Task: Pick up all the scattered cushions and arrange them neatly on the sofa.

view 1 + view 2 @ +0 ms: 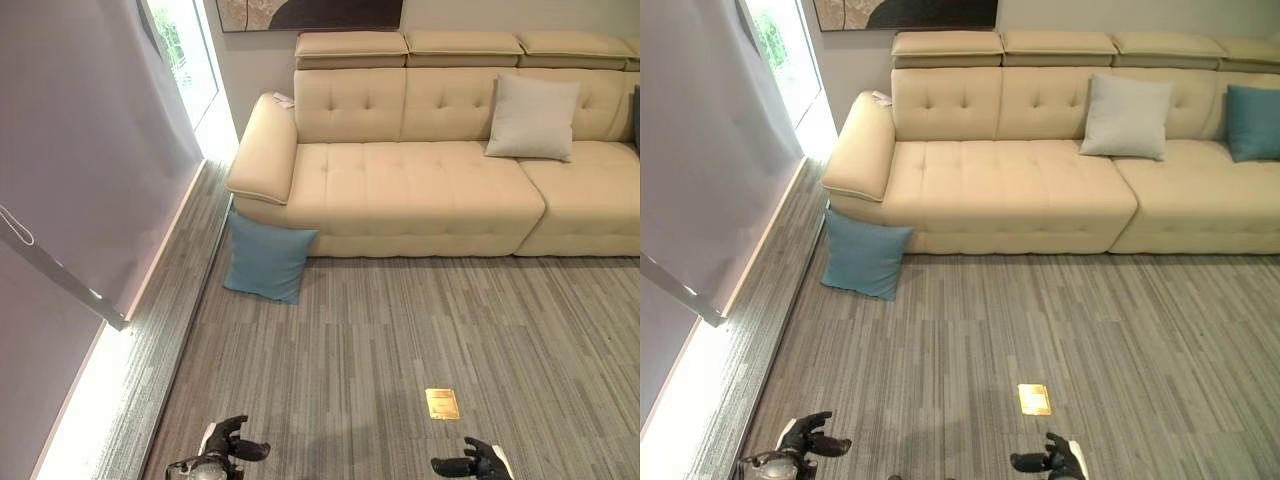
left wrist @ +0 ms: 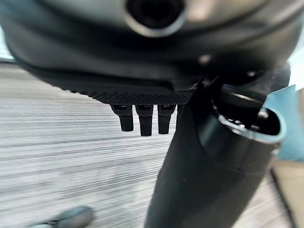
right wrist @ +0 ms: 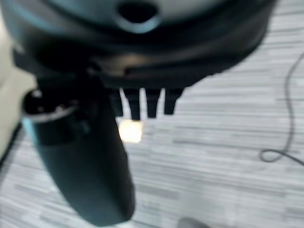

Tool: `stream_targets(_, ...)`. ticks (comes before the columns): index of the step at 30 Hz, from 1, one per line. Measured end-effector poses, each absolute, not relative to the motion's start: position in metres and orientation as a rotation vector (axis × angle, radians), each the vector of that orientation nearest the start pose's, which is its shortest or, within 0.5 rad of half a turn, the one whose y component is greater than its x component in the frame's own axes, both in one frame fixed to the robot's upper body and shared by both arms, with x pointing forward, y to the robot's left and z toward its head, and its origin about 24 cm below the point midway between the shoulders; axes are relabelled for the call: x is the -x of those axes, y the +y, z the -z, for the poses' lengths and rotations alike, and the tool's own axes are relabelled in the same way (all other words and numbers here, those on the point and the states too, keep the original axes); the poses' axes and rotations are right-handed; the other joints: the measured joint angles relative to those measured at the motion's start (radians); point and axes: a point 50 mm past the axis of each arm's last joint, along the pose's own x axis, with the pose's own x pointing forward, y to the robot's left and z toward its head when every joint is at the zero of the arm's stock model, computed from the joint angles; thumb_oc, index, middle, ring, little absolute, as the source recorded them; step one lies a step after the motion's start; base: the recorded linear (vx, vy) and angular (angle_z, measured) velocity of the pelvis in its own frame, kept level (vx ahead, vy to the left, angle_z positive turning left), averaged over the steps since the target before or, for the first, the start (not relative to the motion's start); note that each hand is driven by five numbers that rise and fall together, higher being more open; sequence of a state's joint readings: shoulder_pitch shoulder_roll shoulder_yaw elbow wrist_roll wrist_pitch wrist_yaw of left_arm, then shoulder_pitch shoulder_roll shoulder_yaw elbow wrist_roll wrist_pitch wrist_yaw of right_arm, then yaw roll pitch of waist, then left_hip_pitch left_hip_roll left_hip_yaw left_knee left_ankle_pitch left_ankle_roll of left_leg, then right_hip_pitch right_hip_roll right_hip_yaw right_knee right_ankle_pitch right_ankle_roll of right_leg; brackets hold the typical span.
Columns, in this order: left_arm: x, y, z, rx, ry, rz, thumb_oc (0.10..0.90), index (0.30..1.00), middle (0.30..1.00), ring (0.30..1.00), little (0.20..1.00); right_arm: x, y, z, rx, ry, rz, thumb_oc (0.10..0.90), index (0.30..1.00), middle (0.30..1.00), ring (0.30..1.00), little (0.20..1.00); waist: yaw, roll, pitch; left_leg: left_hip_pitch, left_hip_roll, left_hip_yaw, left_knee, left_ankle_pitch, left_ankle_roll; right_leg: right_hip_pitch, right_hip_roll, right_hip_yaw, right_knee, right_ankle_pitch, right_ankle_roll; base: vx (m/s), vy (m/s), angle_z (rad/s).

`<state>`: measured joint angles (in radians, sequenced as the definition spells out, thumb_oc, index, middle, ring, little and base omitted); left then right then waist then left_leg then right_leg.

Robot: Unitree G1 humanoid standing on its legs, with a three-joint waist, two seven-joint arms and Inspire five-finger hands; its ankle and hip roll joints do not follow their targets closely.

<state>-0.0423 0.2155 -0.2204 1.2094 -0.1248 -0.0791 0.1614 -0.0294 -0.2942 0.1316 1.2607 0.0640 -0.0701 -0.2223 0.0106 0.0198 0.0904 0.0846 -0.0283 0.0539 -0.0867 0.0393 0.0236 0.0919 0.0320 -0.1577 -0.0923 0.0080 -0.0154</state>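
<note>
Cushion (image 1: 268,258) in blue leans on the sofa (image 1: 420,190) while our left hand (image 1: 232,440) and right hand (image 1: 478,462) hang slack-fingered, holding nothing.

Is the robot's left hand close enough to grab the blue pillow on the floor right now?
Probably not yet. The left hand hangs low with open fingers, and the blue cushion leans against the sofa across a stretch of bare floor. Nothing blocks the way; the robot likely has to step closer first.

Your two head eyes look down from high and well back, both sharing the cream tufted leather sofa (image 1: 420,170) and grey striped carpet floor (image 1: 1040,330); each wrist camera sits very close behind its own dark hand, facing that carpet.
</note>
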Motion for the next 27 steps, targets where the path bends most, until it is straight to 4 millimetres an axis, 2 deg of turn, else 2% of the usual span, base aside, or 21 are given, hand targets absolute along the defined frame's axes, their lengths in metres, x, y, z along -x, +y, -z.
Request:
stream_targets(8,-0.098,0.222,0.160,-0.298,1.141,-0.156,0.800,0.900,0.900,0.900,0.900,-0.083,-0.267,0.153,0.423,1.189,0.295,0.800,0.900,0.900,0.900,0.900,0.002,0.000,0.000,-0.001,0.000,-0.002,0.000,0.000,-0.001,0.000,0.000,-0.001,-0.005,-0.002,0.002,0.00,-0.008,0.00)
stream_targets(23,-0.091,0.220,0.163,-0.285,1.172,-0.164,0.800,0.900,0.900,0.900,0.900,-0.091,-0.265,0.152,0.433,1.169,0.276,0.800,0.900,0.900,0.900,0.900,0.006,0.009,0.004,-0.015,0.002,-0.011,0.014,0.002,-0.004,-0.003,0.002,-0.010,-0.006,-0.003,-0.003,0.00,-0.035,0.02)
stream_targets(27,-0.091,0.217,0.164,-0.278,1.170,-0.159,0.800,0.900,0.900,0.900,0.900,-0.095,-0.264,0.151,0.433,1.158,0.274,0.800,0.900,0.900,0.900,0.900,0.011,0.015,0.015,-0.049,0.000,-0.034,0.043,0.005,-0.009,-0.010,0.002,-0.029,0.002,-0.001,-0.006,-0.09,-0.054,0.17)
